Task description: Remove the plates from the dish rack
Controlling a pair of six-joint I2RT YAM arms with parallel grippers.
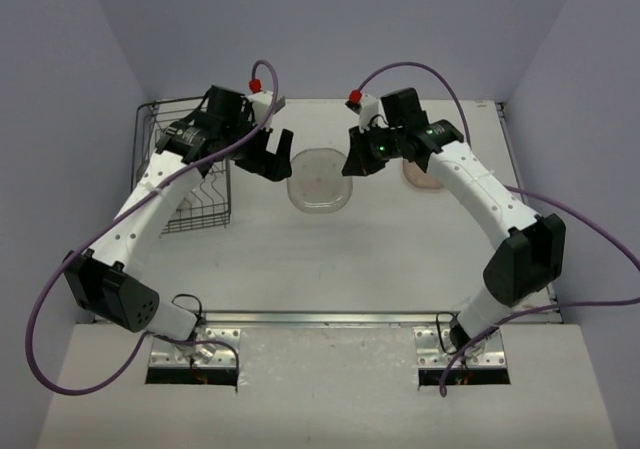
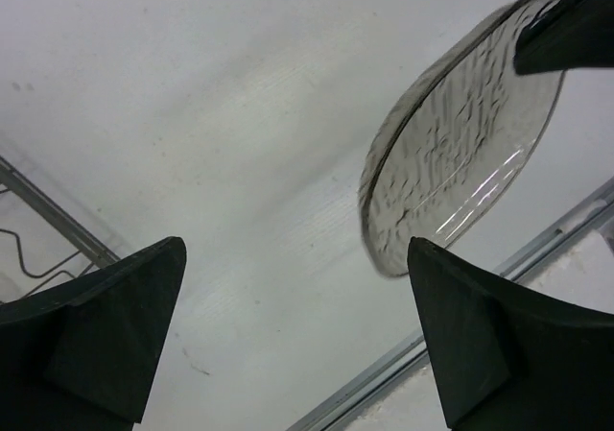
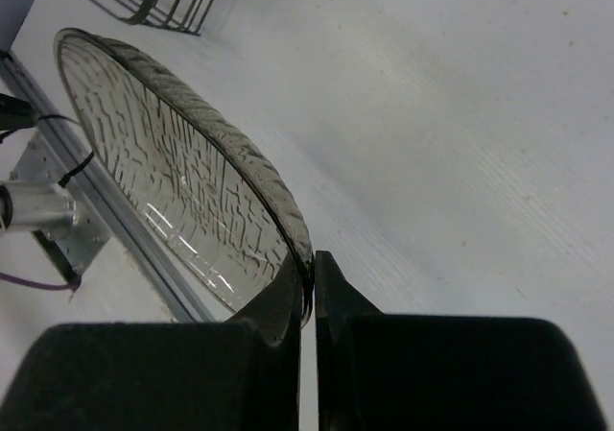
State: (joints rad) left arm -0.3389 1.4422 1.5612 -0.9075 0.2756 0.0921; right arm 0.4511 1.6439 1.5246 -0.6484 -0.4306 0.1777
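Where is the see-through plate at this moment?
In the top view the see-through plate is mid-table between the grippers, right of the dish rack. The right gripper pinches its rim; the left gripper stands open beside it.

white table (image 1: 400, 259), pale lilac walls (image 1: 350, 19)

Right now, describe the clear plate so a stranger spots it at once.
Start at the middle of the table, between the two arms. There the right tool pinches the rim of a round plate. Unlike the pinkish plate beside that arm, it is clear and crackle-textured.
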